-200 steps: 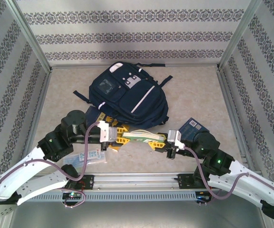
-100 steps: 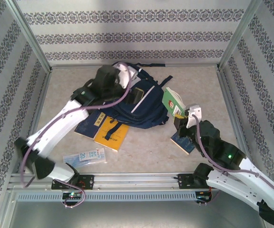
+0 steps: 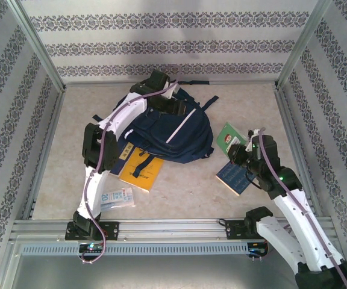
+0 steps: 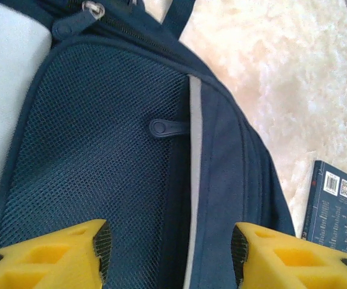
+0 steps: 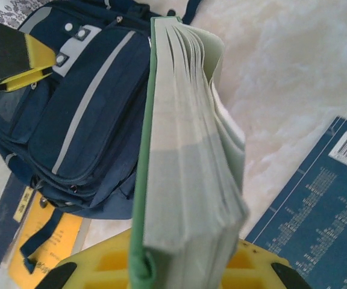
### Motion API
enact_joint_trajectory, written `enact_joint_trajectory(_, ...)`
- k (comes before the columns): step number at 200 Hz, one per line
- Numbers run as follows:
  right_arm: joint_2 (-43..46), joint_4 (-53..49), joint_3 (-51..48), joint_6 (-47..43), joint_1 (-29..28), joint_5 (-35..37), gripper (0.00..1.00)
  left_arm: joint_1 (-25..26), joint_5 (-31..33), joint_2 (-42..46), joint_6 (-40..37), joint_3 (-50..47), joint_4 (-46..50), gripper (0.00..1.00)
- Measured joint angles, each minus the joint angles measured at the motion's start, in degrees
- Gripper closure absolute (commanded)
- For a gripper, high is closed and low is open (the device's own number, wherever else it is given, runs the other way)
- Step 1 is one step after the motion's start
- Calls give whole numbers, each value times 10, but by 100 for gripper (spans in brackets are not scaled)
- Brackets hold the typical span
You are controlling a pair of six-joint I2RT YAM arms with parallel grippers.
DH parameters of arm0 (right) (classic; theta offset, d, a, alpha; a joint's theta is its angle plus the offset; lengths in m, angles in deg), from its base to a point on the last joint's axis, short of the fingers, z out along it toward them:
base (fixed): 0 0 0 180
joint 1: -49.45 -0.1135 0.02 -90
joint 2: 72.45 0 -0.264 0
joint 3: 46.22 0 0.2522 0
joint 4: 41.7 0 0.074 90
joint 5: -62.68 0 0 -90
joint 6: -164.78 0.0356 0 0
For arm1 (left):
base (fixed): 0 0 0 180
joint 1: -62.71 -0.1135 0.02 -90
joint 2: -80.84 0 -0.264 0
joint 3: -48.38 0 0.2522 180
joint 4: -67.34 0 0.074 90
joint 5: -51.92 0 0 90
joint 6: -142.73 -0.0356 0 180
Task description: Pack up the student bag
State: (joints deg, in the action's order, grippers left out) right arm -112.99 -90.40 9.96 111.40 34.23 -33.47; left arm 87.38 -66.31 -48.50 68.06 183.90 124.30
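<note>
The big blue student bag [image 3: 179, 141] lies flat on the table [image 3: 252, 108], near the back. The left arm [image 3: 122, 117] reaches far out over it. The left claw [image 4: 169, 244] hangs half open above the mesh pocket [image 4: 89, 150], holding nothing. The right arm [image 3: 282, 186] is bent. The right claw [image 5: 179, 265] squeezes a green book [image 5: 179, 156], held up on end to the right of the bag.

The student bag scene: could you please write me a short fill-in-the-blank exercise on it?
1. The right tool grips a thick book whose cover is ____.
2. The left tool hangs open over the student bag's ____ pocket.
3. The flat book with a dark strap across it is ____.
Missing words: green; mesh; yellow.
</note>
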Motion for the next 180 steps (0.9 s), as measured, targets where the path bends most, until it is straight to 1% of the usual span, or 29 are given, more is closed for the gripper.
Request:
enact_joint_trajectory(39, -15, 15, -27, 19, 35, -73, 100, 2, -52, -42, 14, 25, 13, 44)
enact_joint_trajectory(87, -43, 39, -32, 23, 44, -114, 100, 4, -99, -65, 20, 28, 14, 45)
enact_joint_trajectory(100, -45, 45, -35, 25, 46, -120, 100, 4, -107, -67, 21, 28, 14, 48)
enact_joint_trajectory(126, -50, 52, -38, 25, 50, -126, 100, 5, -129, -68, 25, 28, 14, 62)
enact_joint_trajectory(139, -51, 56, -42, 25, 54, -129, 100, 7, -143, -68, 28, 28, 14, 66)
enact_joint_trajectory(153, -53, 60, -48, 25, 59, -130, 100, 11, -153, -68, 27, 28, 14, 67)
enact_joint_trajectory(180, -58, 62, -54, 26, 69, -137, 100, 20, -156, -70, 25, 28, 15, 66)
